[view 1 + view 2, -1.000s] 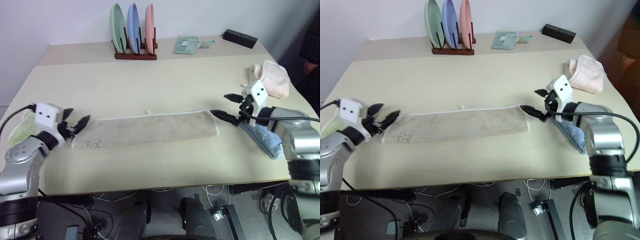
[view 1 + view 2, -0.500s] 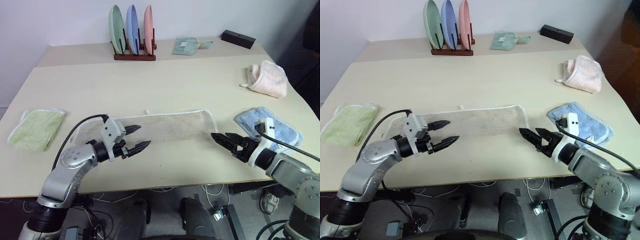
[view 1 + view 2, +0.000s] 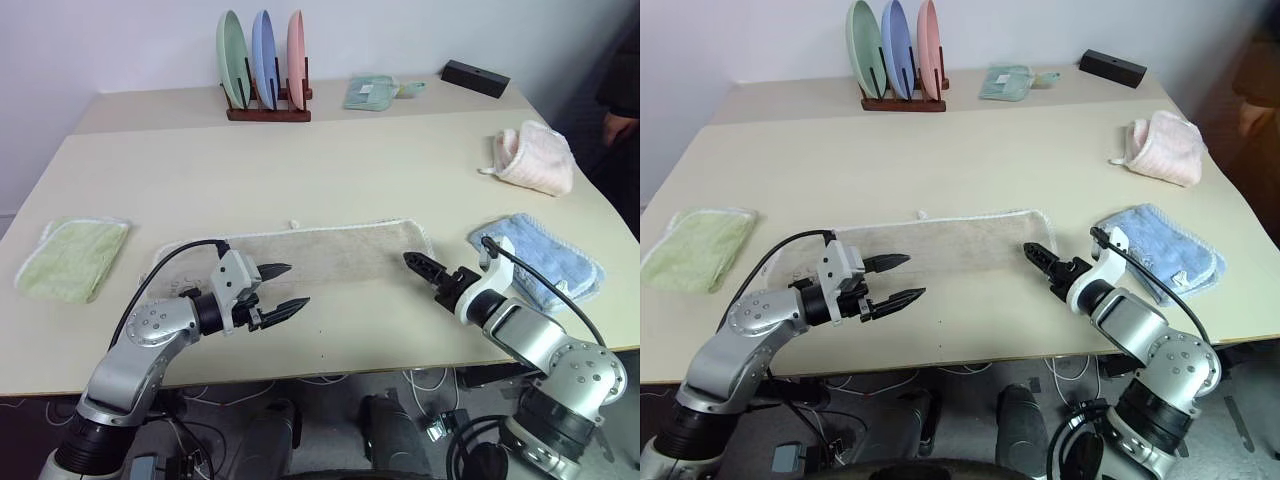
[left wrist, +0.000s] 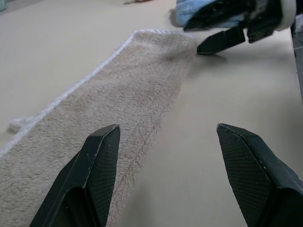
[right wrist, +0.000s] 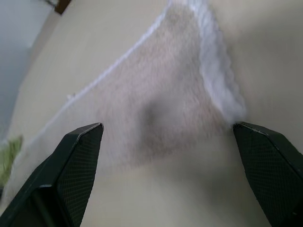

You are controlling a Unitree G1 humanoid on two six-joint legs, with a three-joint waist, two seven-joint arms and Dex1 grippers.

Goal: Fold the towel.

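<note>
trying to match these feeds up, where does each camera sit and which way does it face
Left eye and right eye views: on the head, looking forward and down over the table; both arms show, left pincer and right pincer open near the towel.
Left wrist view: along that pincer's open fingers, down the towel's length, facing the right pincer.
Right wrist view: between its own open fingers, at the towel's white-edged end.
Shared: both wrist views show the towel from opposite ends.

beige table, towel, plate rack

green cloth left, blue cloth and pink cloth right, plate rack far edge.
</note>
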